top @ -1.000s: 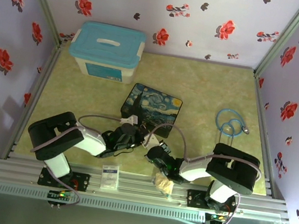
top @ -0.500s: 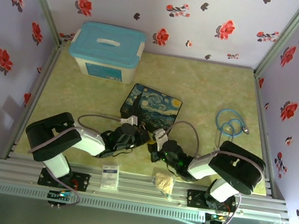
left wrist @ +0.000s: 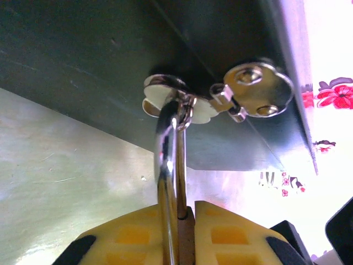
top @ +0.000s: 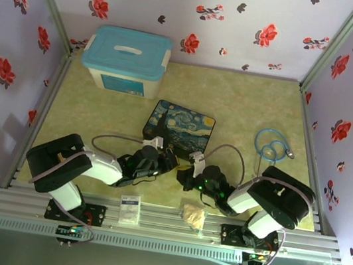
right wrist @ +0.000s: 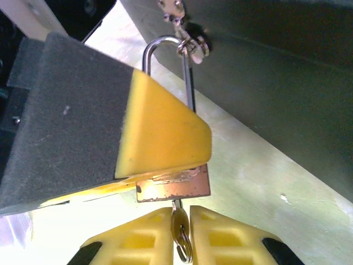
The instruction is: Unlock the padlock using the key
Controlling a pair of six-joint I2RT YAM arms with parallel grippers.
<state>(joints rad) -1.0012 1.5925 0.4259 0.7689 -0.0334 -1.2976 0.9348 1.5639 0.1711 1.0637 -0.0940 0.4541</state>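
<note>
Brass padlock (right wrist: pixel 174 188) clamped by left claw (left wrist: pixel 186 216), right claw (right wrist: pixel 180 234) gripping key (right wrist: pixel 177 218), starry box (top: pixel 178 127) adjacent

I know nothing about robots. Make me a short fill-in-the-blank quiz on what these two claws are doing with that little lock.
1. The left gripper is shut on the brass ____.
2. The right gripper pinches the small ____, its tip at the padlock's underside.
3. The padlock's shackle passes through the clasp of the dark painted ____.
Missing words: padlock; key; box.
</note>
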